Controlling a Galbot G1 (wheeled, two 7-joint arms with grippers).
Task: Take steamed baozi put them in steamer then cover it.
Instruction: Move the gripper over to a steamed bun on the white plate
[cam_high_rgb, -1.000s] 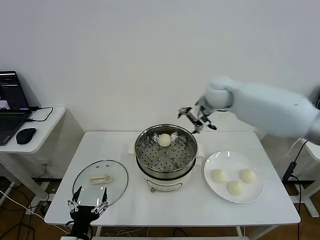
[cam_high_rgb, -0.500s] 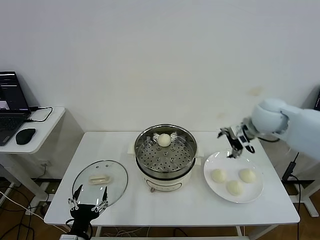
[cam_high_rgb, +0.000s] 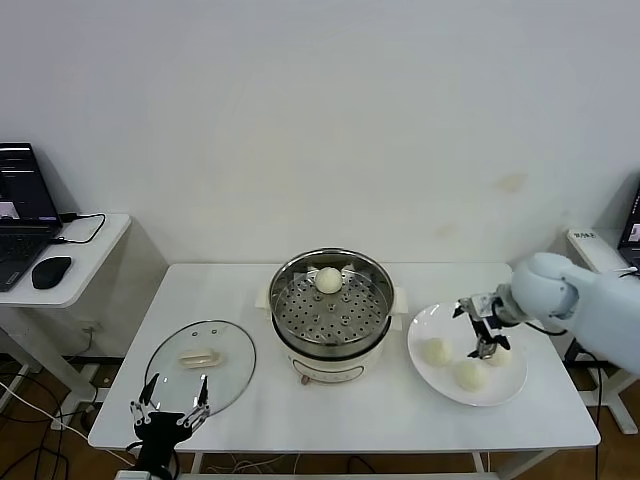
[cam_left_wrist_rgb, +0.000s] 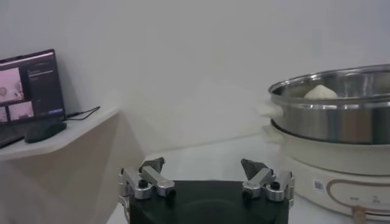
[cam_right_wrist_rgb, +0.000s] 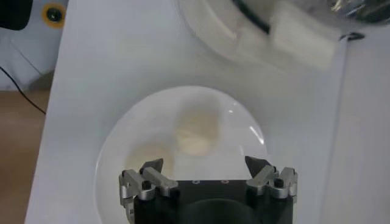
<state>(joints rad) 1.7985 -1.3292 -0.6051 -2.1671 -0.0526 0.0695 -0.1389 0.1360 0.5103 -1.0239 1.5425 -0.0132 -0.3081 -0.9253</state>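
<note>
A white table fills the scene, seen from the robot's head. At its middle stands the steamer, a shiny steel basket on a cream pot base, with one bun resting at the far side of its perforated floor. To the robot's left, the glass lid lies flat on the table, off the steamer. To its right, a white plate holds three more buns.

A second ago the right arm was raised behind the steamer's far rim. It has since swung across and down to the plate, so one bun looks delivered and the second pickup appears to be starting; three buns and the lid are still to go.

The right gripper hangs just above the plate, beside the bun farthest to the right, with its jaws spread wide and nothing between them. Its wrist camera looks down on a bun ahead of the open fingertips.

The left gripper waits at the table's near edge, just short of the lid, jaws equally wide, holding nothing.
</note>
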